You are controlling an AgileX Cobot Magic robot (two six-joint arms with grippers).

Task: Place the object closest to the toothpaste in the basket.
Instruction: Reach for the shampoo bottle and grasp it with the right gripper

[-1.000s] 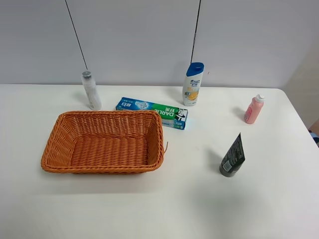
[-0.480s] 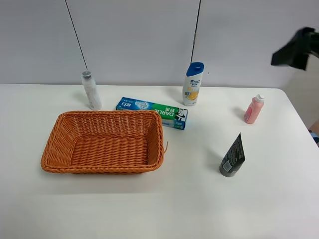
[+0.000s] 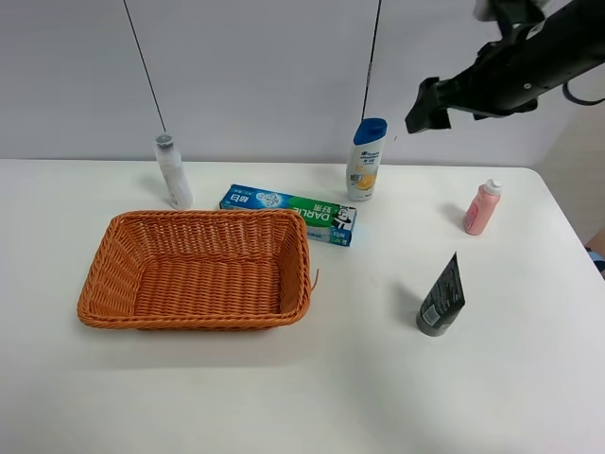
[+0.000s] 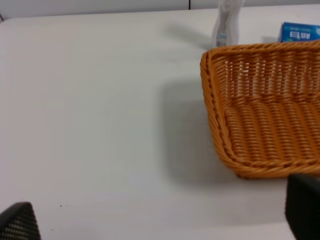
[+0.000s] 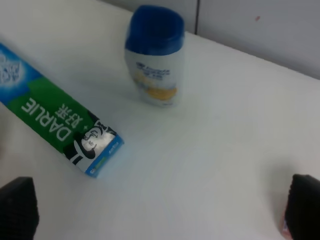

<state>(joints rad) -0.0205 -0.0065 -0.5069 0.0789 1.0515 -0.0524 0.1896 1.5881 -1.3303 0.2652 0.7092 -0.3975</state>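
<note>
The green and blue toothpaste box [image 3: 288,214] lies behind the orange wicker basket [image 3: 113,248]. A white shampoo bottle with a blue cap [image 3: 365,161] stands upright just right of the box, the nearest thing to it. My right gripper [image 3: 425,106] hangs in the air above and to the right of the bottle. In the right wrist view [image 5: 161,207] its fingers are wide apart and empty, with the bottle [image 5: 155,55] and box [image 5: 55,120] below. My left gripper [image 4: 160,217] is open and empty beside the basket [image 4: 215,90], and is out of the high view.
A clear bottle with a silver cap [image 3: 173,172] stands behind the basket's far left corner. A pink bottle [image 3: 481,207] stands at the right. A dark tube [image 3: 441,298] stands on its cap at the front right. Two thin cables hang along the back wall.
My right arm has come into the high view from the upper right and moved left, to above and right of the shampoo bottle. Nothing on the table has moved.
</note>
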